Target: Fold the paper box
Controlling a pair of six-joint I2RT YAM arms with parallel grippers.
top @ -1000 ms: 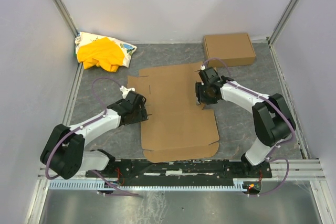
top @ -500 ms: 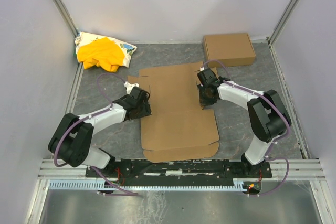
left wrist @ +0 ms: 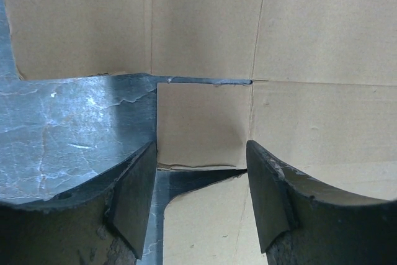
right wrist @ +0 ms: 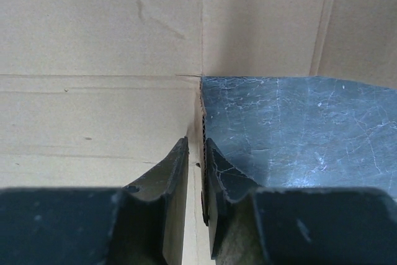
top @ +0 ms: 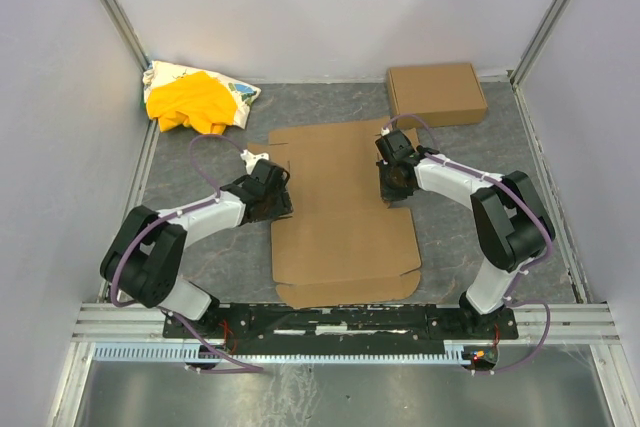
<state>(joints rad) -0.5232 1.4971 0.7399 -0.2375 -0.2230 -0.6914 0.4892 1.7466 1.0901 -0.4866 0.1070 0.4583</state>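
Flap-raising looks barely begun: paper box (top: 340, 237) lies flat just nearer than the closed cardboard box (top: 436, 93), right gripper (right wrist: 196, 144) pinching its right edge, left gripper (left wrist: 201, 147) open astride a left flap, due to clamp and lift.

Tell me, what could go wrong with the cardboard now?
The right gripper pinches only the thin edge of the paper box, so it might slip or crumple when lifted. The left gripper is open around a small tab, not gripping, so the sheet could slide sideways.
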